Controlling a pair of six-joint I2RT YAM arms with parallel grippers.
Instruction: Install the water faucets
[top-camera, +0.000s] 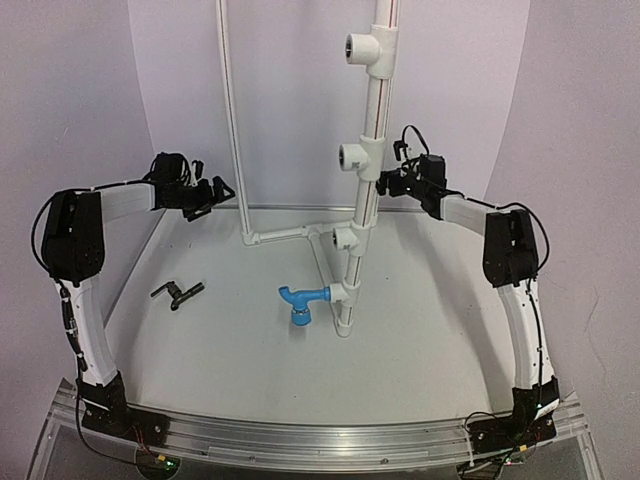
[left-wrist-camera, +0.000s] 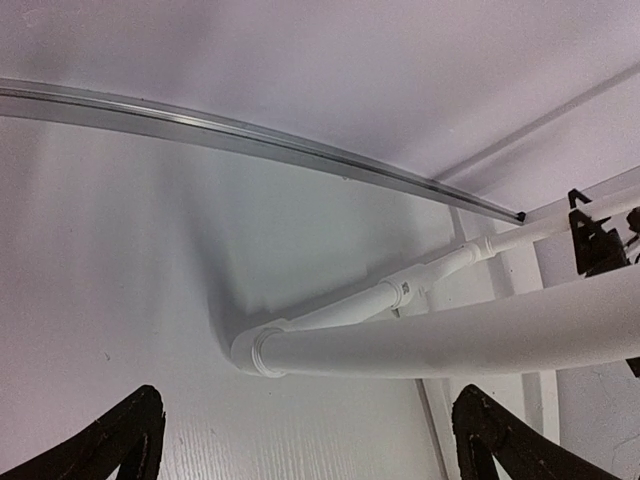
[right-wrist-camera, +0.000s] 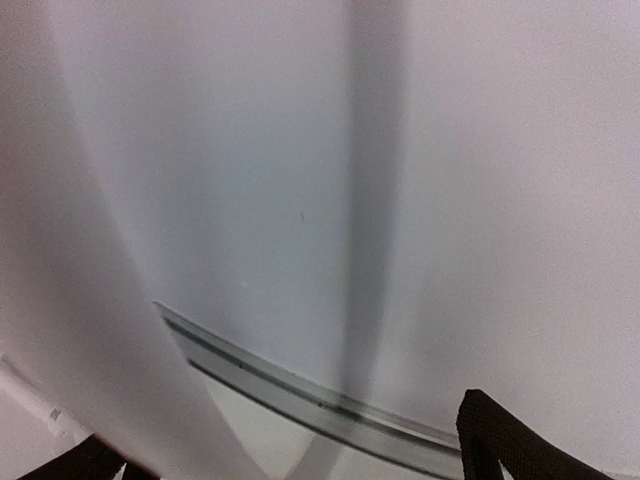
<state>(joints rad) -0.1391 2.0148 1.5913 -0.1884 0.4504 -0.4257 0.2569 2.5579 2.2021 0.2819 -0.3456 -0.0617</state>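
Observation:
The bright blue faucet (top-camera: 302, 301) sits in the lowest socket of the upright white pipe (top-camera: 371, 110), spout down. The black faucet (top-camera: 177, 292) lies loose on the table at the left. My left gripper (top-camera: 216, 192) is open and empty, raised at the back left, well above the black faucet. In the left wrist view its gripper (left-wrist-camera: 310, 450) is spread wide over the white floor pipe elbow (left-wrist-camera: 257, 351). My right gripper (top-camera: 386, 181) is open and empty, close to the right side of the upright pipe by the second tee (top-camera: 356, 157). The right wrist view shows the pipe (right-wrist-camera: 80, 300) as a blurred white band.
Empty tee sockets face left on the upright pipe at the top (top-camera: 366, 47) and lower down (top-camera: 343, 238). A thin white pipe (top-camera: 228, 110) rises at the back and joins a floor pipe (top-camera: 285, 237). An aluminium rail (top-camera: 300, 440) runs along the near edge.

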